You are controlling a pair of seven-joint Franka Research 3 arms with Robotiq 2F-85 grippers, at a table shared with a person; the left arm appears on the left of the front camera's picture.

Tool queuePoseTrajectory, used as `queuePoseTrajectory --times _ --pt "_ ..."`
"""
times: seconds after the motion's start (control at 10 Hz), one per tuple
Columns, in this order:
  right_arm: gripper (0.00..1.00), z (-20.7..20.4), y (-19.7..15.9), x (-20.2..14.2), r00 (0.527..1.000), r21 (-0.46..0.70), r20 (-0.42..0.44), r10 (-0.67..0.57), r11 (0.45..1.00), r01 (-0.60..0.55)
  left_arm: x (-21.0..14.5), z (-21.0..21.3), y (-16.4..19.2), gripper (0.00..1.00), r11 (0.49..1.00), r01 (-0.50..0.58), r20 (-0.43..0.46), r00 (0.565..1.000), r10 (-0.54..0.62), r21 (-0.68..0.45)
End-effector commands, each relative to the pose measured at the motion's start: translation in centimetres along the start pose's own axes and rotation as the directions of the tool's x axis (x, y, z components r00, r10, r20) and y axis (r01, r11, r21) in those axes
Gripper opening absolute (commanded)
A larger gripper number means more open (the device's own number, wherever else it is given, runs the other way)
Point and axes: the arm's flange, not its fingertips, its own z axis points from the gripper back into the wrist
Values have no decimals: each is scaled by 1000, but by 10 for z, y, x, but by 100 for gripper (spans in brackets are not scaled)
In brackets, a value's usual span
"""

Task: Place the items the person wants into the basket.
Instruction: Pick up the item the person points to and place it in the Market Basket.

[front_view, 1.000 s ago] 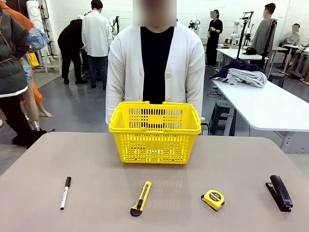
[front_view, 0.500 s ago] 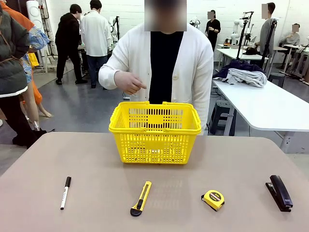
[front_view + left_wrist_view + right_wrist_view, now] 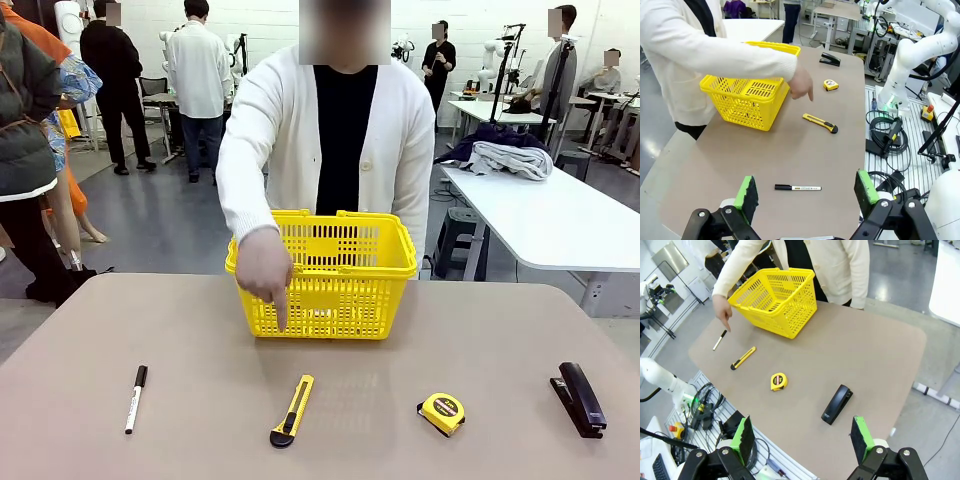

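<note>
- Person (image 3: 340,130), white cardigan over blk top, stands at far side of table (image 3: 90,330), right behind basket.
- Basket (image 3: 340,305): big yellow lattice, upright, far centre of table, both handles folded down on rim.
- Person's hand (image 3: 265,268) reaches over basket's left near corner, index finger pointing down. Fingertip is in front of basket's near wall, above bare table.
- Utility knife (image 3: 292,410): yellow/blk, flat on table, near centre, well apart from basket, blk end toward near edge. It is the item closest to the pointing finger, a bit right + near of it.
- White marker (image 3: 135,398) w/ blk cap: near left, cap toward far side, well apart from knife.
- Tape measure (image 3: 442,412): squat, yellow, near side, btwn knife + stapler.
- Stapler (image 3: 578,398): long, blk, near right, lying near-to-far close to table's right edge.
- L gripper (image 3: 806,189): jaws wide, nothing btwn green pads. Hangs above table's left end, marker on table below it.
- R gripper (image 3: 802,435): jaws wide, holding nothing. High above table's right near side, stapler is the closest item below.
</note>
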Motion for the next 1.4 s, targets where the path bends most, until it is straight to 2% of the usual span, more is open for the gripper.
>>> queuePoseTrajectory --times 0.0,0.8,0.9,1.0,1.2,1.3 --pt "100 0 -1 1 1000 16 16 12 1000 -12 0 1 -1 100 1000 15 6 1000 -15 -5" --pt "100 0 -1 1 1000 16 16 12 1000 -12 0 0 0 100 1000 0 0 1000 0 0" --pt "100 0 -1 1 1000 16 16 12 1000 -12 26 -39 -7 100 999 49 -8 999 -50 -13" --pt "100 0 -1 1 1000 16 16 12 1000 -12 54 -79 -18 100 998 44 -38 998 -42 41" --pt "100 0 -1 1 1000 16 16 12 1000 -12 97 -147 -45 100 982 -54 -122 990 77 179" --pt "100 0 -1 1 1000 16 16 12 1000 -12 111 -183 -63 100 967 -120 -177 971 162 226"
